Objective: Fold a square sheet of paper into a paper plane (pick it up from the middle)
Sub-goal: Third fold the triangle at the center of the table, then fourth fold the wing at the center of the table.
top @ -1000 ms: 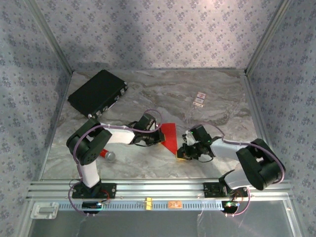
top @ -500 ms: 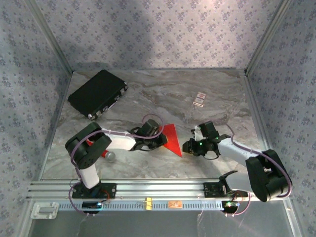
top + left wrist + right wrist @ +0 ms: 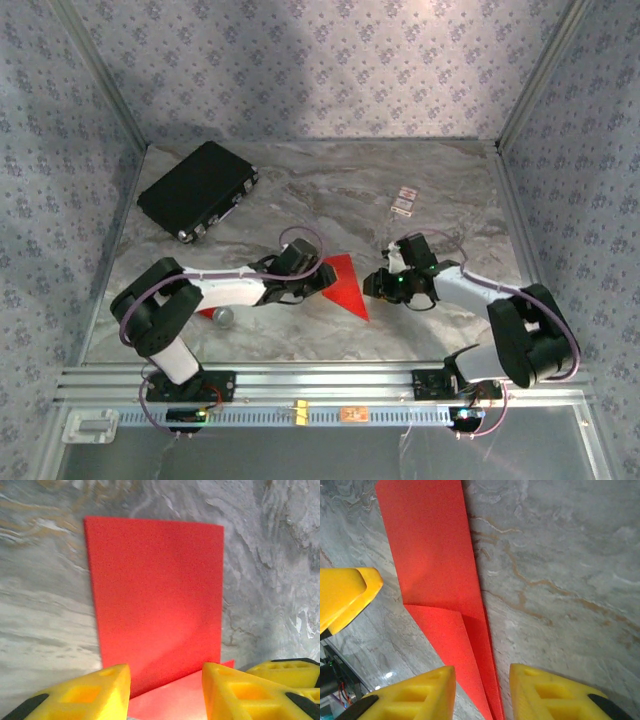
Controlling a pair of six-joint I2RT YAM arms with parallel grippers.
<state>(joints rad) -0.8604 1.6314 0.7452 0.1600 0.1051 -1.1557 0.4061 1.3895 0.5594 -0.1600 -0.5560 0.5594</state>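
The red square sheet of paper (image 3: 345,282) lies on the marble table, folded into a pointed paper plane shape with its tip toward the near edge. My left gripper (image 3: 320,281) is at its left edge, open. In the left wrist view the paper (image 3: 155,590) spreads ahead and a lower flap reaches between the left gripper's (image 3: 166,682) parted yellow fingers (image 3: 90,695). My right gripper (image 3: 374,286) is just right of the tip, open. In the right wrist view the paper (image 3: 432,555) narrows to layered folds running between the right gripper's (image 3: 482,687) separated fingers (image 3: 555,695).
A black case (image 3: 197,190) lies at the back left. A small red cylinder with a grey end (image 3: 215,315) rests beside the left arm. Two small cards (image 3: 404,201) lie at the back right. Patterned walls enclose the table; an aluminium rail (image 3: 320,380) runs along the near edge.
Both grippers have gone from shut to open and let go of the paper. The right gripper has moved back from the near tip. The left arm has lifted a little.
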